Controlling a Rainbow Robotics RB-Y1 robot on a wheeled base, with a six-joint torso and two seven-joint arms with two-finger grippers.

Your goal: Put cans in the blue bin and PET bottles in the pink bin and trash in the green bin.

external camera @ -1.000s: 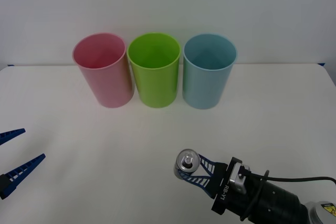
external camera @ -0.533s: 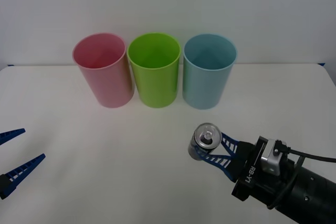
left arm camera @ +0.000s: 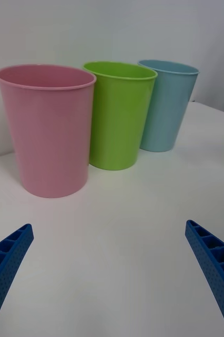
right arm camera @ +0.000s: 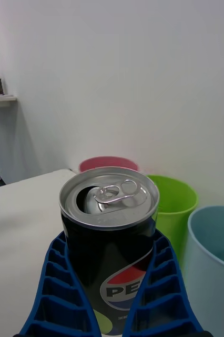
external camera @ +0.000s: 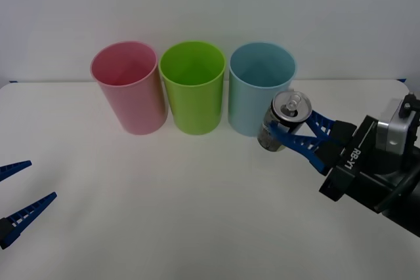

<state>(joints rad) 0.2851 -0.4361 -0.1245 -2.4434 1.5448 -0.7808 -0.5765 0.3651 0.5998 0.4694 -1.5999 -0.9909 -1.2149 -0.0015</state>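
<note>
Lifted from the table toward the blue bin, the light, slippery can is kept clamped at mid-body between the right gripper's fingers, while the left gripper is held open.

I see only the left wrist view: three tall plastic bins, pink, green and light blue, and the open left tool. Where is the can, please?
Observer: The small dark metal drink can is gripped by the right tool, beside the tall light blue plastic bin.
Operator: Is it standing upright?
Observer: Yes. The right wrist view shows its silver top with the pull tab facing up.
Operator: Is it over the bin's opening?
Observer: Not yet. In the front view it overlaps the bin's outer wall on the robot's right side, not the opening.
</note>
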